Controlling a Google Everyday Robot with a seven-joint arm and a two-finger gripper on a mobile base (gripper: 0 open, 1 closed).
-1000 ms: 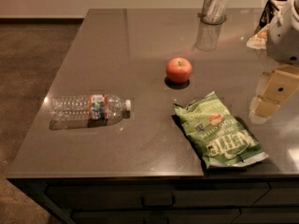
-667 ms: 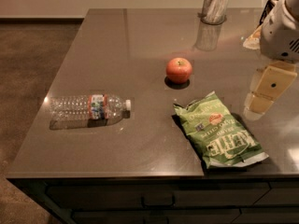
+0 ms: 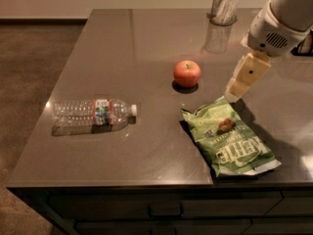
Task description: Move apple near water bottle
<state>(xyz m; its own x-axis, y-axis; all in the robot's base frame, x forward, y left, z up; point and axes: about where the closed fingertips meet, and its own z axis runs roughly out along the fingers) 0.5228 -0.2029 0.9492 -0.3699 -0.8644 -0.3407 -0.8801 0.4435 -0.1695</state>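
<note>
The apple (image 3: 187,73) is small, round and orange-red and sits upright near the middle of the dark table (image 3: 146,146). The water bottle (image 3: 93,113) is clear with a white cap and a red, white and blue label; it lies on its side at the left, cap pointing right. My gripper (image 3: 234,91) hangs from the white arm at the right, about a hand's width right of the apple and just above the chip bag's top edge. It holds nothing that shows.
A green chip bag (image 3: 228,137) lies flat at the front right near the table's edge. A tall grey cylindrical container (image 3: 225,5) stands at the back. The table's front edge runs just below the bag.
My arm and gripper have moved left toward the apple. The apple, bottle and bag have not moved.
</note>
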